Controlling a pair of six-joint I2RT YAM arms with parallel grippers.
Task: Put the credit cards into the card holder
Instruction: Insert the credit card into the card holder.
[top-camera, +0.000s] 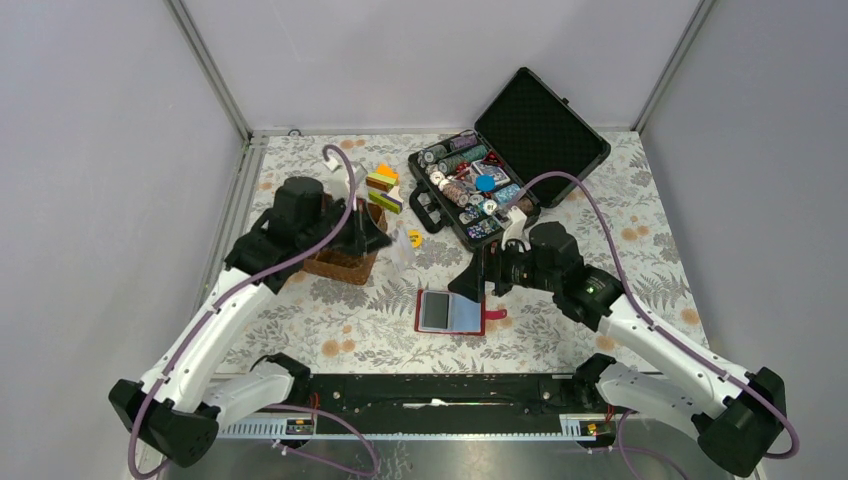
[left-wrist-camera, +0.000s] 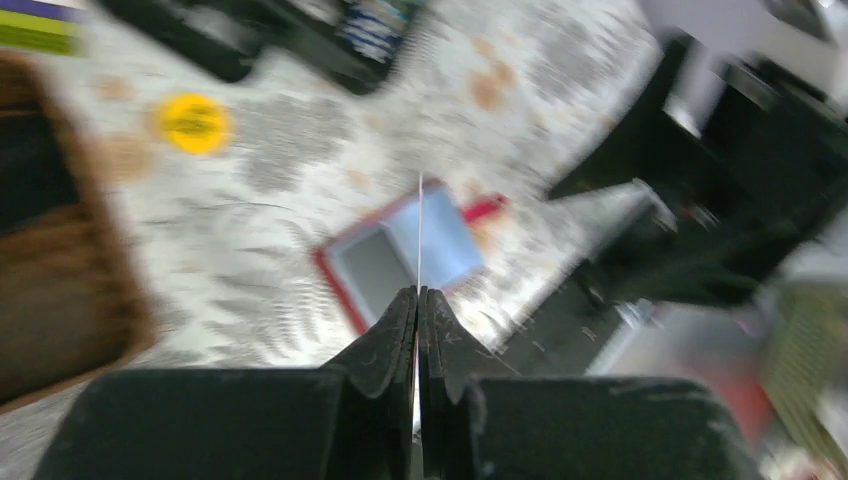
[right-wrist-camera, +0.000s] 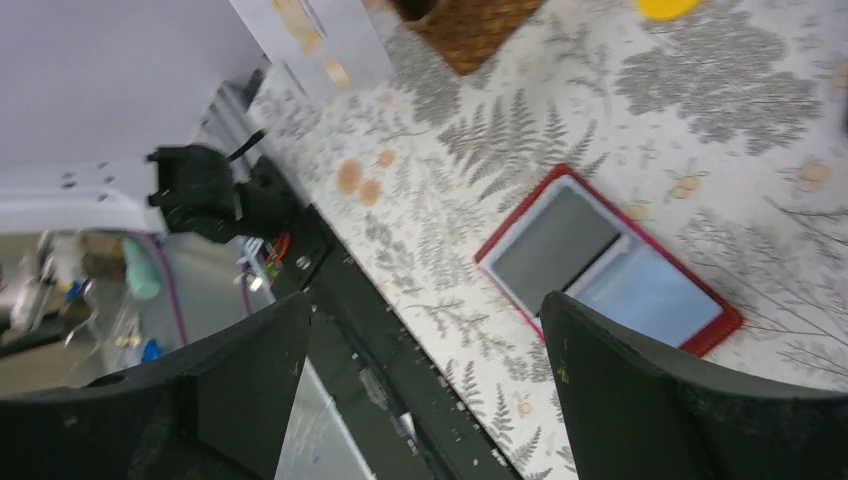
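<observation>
Here, the left gripper (left-wrist-camera: 419, 300) pinches one credit card (left-wrist-camera: 420, 235) edge-on, and the card holder (top-camera: 450, 312) lies spread open on the table (top-camera: 600, 230).

In the top view the red card holder rests flat, clear pockets up, at about 6 o'clock of the table's middle. The left gripper's fingers are pressed together on the thin pale card, which sticks out past the fingertips. It hangs at 10 o'clock of the holder, just beside the wicker basket (top-camera: 340, 262). The right gripper (right-wrist-camera: 425, 310), jaws spread wide and holding nothing, hovers at 1 o'clock of the holder, near its far edge. The black case (top-camera: 540, 125) lies open at 12 o'clock, well apart from the holder. A small yellow piece (left-wrist-camera: 194, 122) lies between basket and case.
</observation>
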